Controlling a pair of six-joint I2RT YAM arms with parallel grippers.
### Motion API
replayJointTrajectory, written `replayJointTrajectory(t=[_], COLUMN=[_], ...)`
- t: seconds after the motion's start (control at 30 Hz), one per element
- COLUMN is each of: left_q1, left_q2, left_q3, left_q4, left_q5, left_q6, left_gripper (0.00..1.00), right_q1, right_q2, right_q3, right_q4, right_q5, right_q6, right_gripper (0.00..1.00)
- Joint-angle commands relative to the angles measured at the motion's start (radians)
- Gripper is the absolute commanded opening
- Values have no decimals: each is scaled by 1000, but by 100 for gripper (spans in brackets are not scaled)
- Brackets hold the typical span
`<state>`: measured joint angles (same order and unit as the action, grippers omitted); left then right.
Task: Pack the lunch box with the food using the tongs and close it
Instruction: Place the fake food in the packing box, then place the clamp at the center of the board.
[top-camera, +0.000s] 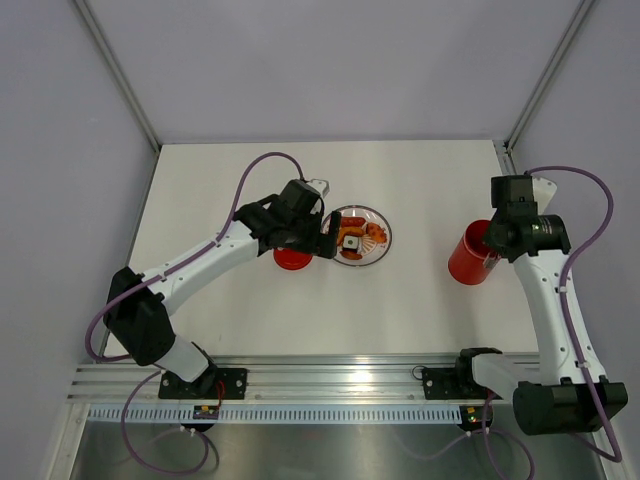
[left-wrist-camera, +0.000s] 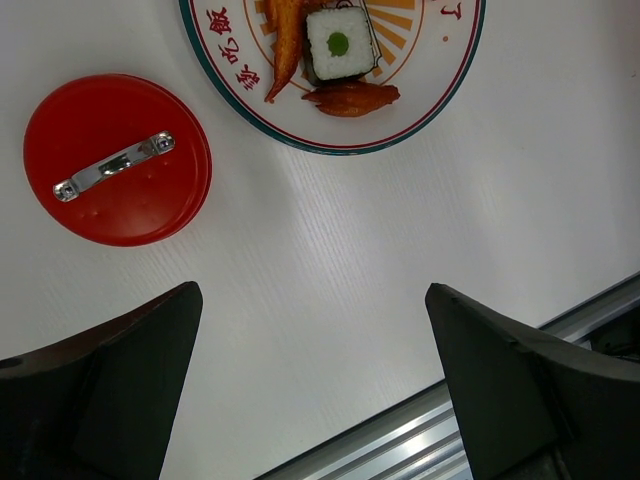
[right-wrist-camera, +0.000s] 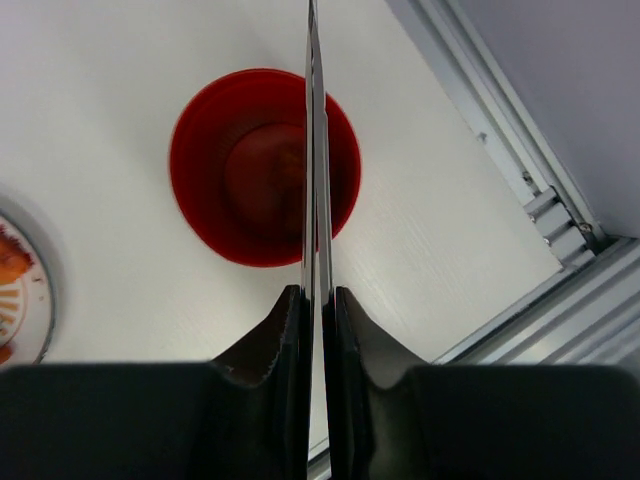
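The red lunch box (right-wrist-camera: 263, 165) stands open and upright at the right of the table (top-camera: 470, 256). My right gripper (right-wrist-camera: 318, 295) is shut on the slim metal tongs (right-wrist-camera: 314, 150), whose two arms are pressed together and reach out over the box's mouth. The box's inside looks dark red; I cannot tell what lies in it. Its red lid (left-wrist-camera: 117, 158) with a metal handle lies flat beside the plate (left-wrist-camera: 440, 95). On the plate are the food pieces: a black-and-white roll (left-wrist-camera: 340, 42) and orange-brown fried bits (left-wrist-camera: 352, 97). My left gripper (left-wrist-camera: 311, 291) hangs open above bare table near the lid and holds nothing.
The plate (top-camera: 384, 240) sits mid-table with the lid (top-camera: 293, 259) at its left. An aluminium rail (top-camera: 330, 375) runs along the near edge, and another frame rail (right-wrist-camera: 560, 215) shows beside the box. Walls close in the table's left, right and far sides.
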<state>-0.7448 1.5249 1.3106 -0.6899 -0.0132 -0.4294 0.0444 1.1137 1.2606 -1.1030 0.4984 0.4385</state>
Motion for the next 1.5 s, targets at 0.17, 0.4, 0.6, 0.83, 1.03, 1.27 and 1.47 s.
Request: replayJointTrajectory(t=[0.17,0.4,0.6,0.83,1.03,1.27,1.47], left_q1=[24,130,240,340,366,366,366], left_q2=[-31,-84,-135,-187,-193,-192,-218], left_q3=[33,21,15,-7,-20,-28,-54], left_q4=[-5,-13,-31,-49,-42,-31,-19], left_q5=[-76,-60,-30,-14,-5,44,35], left_q6=[8,3,0,9,14,15,20], left_gripper=[99,99,99,99,99,99,99], right_q1=[3,185,365,445,445,391,266], right_q2=[-89,-94,-32,17,83,201,345], right_q3=[45,17,-4,-67,-148,-260,-270], right_q4=[187,301,342,324,431,795,980], right_q5=[-292,-345,-305,-169,-84,-84,-181], right_q6=[-107,-182,-187,-81,-38,-122,-178], right_gripper=[0,0,0,0,0,0,0])
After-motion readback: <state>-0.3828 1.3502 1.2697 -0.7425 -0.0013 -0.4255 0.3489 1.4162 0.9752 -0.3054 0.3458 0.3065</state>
